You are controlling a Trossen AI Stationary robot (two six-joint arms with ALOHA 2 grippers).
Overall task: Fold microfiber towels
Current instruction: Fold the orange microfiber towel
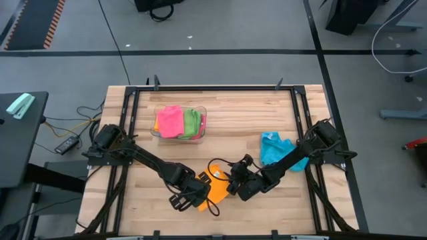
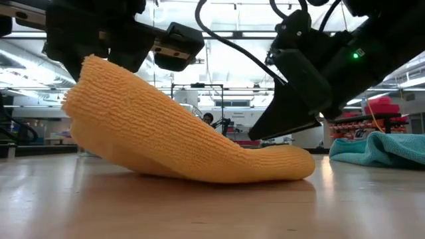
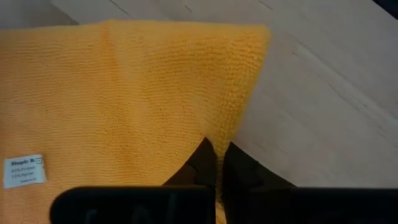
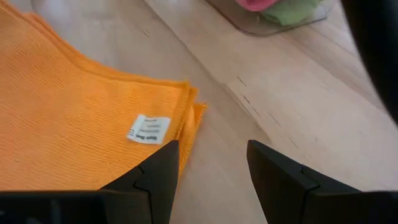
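Near the table's front edge, between both arms, lies our orange towel (image 1: 215, 189). Our left gripper (image 3: 217, 163) is clamped on one edge, lifting it mid-fold. Our right gripper (image 4: 211, 163), fingers apart, hovers just beside the labelled corner. Next we likely let go of the edge. Bare wood lies ahead; the blue towel (image 1: 275, 147) and bin (image 1: 179, 137) sit well apart.

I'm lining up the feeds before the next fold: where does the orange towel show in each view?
High view: orange towel near the table's front edge, between the two grippers.
Low view: it fills the left and middle, one end lifted by the left gripper.
Left wrist view: it covers the left side, edge pinched.
Right wrist view: it lies at left.
Shared landmark: its white label, seen in both wrist views.
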